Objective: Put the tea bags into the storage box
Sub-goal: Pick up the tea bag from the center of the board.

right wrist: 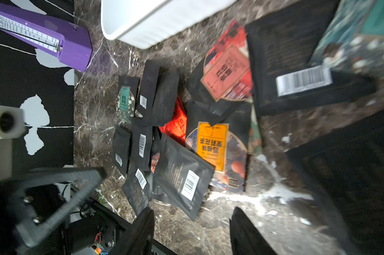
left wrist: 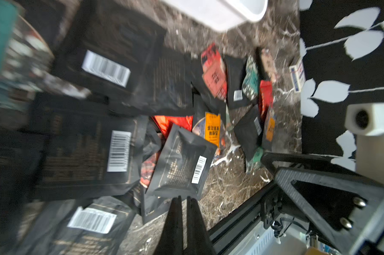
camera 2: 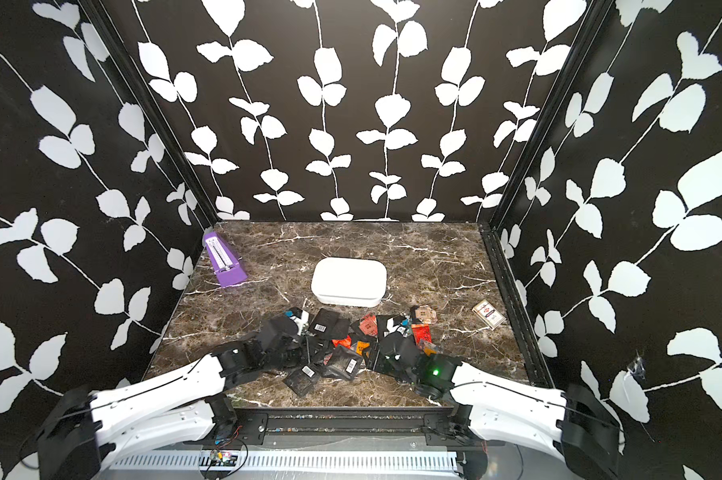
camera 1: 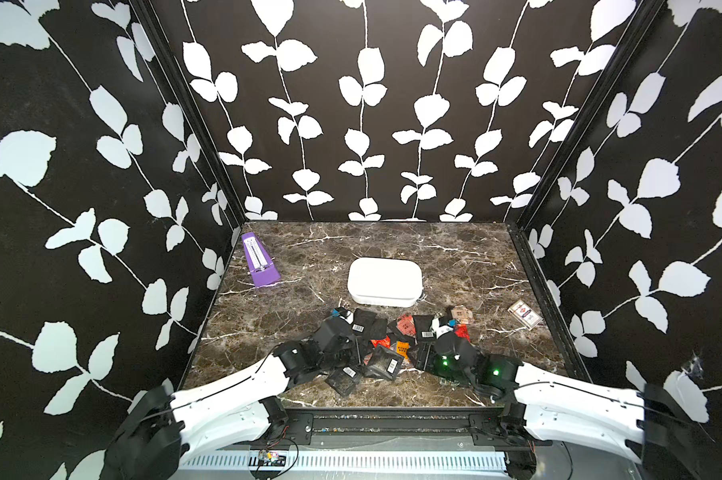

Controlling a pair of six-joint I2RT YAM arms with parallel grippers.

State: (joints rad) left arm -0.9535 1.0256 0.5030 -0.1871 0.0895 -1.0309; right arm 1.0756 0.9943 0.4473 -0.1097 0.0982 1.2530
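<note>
surface | storage box mid surface, no bags seen inside | tea bags heaped btw box & front edge | L claw shut, holds nothing | R claw spread, holds nothing | risk: thin grip slips, bag drops; arms close, may bump

One storage box lies beyond the two grippers, one purple metronome lies far out past the left gripper, and one white-and-red card pack lies outward of the right gripper. Between and around the grippers lie the tea bags: at least seven black with barcode labels and at least six coloured. Overlaps hide the full count.
</note>
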